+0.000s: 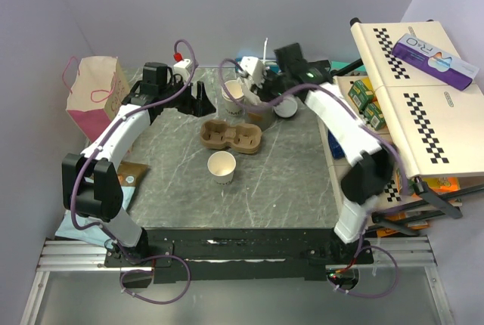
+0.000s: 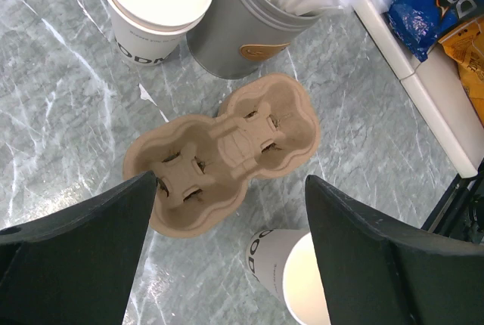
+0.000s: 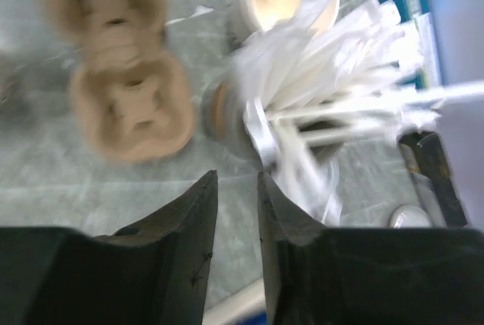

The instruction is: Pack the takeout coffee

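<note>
Your left gripper hangs over the brown tray with its jaws wide apart and nothing in them. Your right gripper is above the grey cup of straws; its jaws are a little apart and hold nothing. The paper cup stands upright on the table, just in front of the tray, not in it

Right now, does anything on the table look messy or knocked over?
Nothing looks spilled. The wrapped straws look messy: they fan out sideways from the grey cup beside the cardboard tray instead of standing straight.
</note>
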`<state>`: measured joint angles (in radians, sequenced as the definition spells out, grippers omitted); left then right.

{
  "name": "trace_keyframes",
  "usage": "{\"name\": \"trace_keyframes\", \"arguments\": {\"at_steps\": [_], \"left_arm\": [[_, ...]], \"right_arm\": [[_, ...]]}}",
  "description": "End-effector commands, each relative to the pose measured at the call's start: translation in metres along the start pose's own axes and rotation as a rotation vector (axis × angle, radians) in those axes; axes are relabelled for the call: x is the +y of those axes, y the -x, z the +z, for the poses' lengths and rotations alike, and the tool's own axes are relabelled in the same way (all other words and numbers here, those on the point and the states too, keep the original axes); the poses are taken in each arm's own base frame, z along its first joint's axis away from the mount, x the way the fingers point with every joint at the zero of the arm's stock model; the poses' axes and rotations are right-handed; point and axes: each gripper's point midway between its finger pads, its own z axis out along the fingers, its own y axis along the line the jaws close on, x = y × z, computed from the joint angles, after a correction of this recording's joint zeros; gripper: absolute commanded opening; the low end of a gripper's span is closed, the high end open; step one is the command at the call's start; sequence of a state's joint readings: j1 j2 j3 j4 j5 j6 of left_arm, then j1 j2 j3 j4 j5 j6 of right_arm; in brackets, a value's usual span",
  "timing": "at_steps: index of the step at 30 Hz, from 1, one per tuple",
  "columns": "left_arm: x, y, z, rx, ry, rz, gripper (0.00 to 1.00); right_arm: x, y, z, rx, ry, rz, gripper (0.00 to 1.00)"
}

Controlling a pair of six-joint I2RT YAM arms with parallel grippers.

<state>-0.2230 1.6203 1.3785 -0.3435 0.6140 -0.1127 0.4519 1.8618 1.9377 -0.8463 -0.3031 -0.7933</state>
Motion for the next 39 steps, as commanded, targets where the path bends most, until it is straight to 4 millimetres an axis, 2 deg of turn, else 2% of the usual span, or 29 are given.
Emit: {"name": "trace_keyframes", "arguments": {"at_steps": [1, 2, 4, 5, 8, 11, 12, 13, 15, 17, 23, 28, 39], "left_arm": [[-0.005, 0.017, -0.006, -0.041, -0.004, 0.046, 0.86], [-0.004, 0.021, -0.007, -0.05, 0.004, 0.051, 0.86], [-0.003, 0.023, -0.008, -0.051, 0.009, 0.05, 0.86], [-0.004, 0.026, -0.009, -0.055, 0.008, 0.053, 0.86], [-0.004, 0.028, -0.013, -0.057, 0.014, 0.054, 0.86], [-0.005, 0.028, -0.018, -0.053, 0.019, 0.07, 0.86], [-0.007, 0.029, -0.02, -0.054, 0.02, 0.076, 0.86], [-0.007, 0.028, -0.021, -0.049, 0.026, 0.083, 0.86], [-0.008, 0.026, -0.025, -0.042, 0.034, 0.09, 0.86], [-0.004, 0.021, -0.027, -0.029, 0.054, 0.097, 0.86], [0.003, 0.015, -0.033, -0.006, 0.092, 0.136, 0.86], [0.006, 0.014, -0.038, 0.011, 0.113, 0.15, 0.86], [0.008, 0.01, -0.038, 0.02, 0.109, 0.14, 0.87]], "right_arm": [[0.031, 0.025, -0.083, -0.182, -0.032, -0.163, 0.33], [0.046, -0.001, -0.07, -0.127, 0.009, -0.167, 0.33], [0.054, -0.024, -0.069, -0.075, 0.014, -0.218, 0.33], [0.062, -0.045, -0.061, -0.023, 0.036, -0.211, 0.33], [0.061, -0.077, -0.05, 0.051, 0.041, -0.2, 0.35], [0.047, -0.102, -0.037, 0.11, 0.033, -0.152, 0.38], [0.043, -0.108, -0.034, 0.133, 0.034, -0.148, 0.42], [0.042, -0.123, -0.024, 0.17, 0.063, -0.125, 0.44], [0.033, -0.128, -0.018, 0.173, 0.066, -0.141, 0.52], [0.025, -0.137, -0.006, 0.177, 0.068, -0.162, 0.52], [0.003, -0.155, 0.029, 0.217, 0.073, -0.364, 0.48], [-0.012, -0.166, 0.049, 0.275, 0.095, -0.414, 0.44], [-0.016, -0.173, 0.061, 0.313, 0.079, -0.414, 0.44]]}}
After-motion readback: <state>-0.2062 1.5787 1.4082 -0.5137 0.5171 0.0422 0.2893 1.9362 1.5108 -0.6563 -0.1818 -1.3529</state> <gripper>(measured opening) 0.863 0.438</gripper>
